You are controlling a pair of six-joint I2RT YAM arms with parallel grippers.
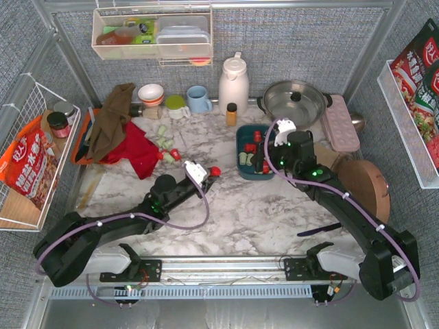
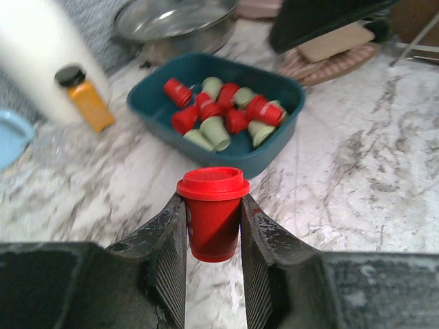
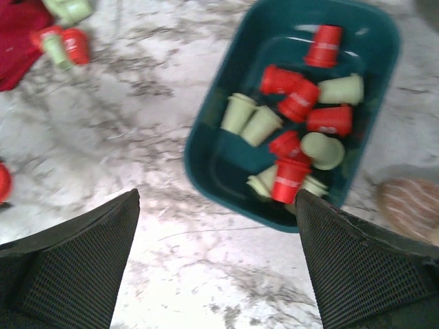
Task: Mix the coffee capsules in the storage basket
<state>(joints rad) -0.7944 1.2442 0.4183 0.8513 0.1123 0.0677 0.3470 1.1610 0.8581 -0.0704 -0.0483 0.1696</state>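
Fingers of the left pincer are pinching a red tapered plastic coffee capsule, probably light, stiff and slick, by its sides, while the spread right pincer is hovering over the dark teal plastic storage basket of red and mint pods, their white lettering unreadable.

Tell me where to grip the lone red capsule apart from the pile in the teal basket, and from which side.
Come from above and close across the tapered body of the lone red capsule, just behind its wider rim. It seems to lie on its side in the storage basket, bare floor along both flanks, so fingers should fit.
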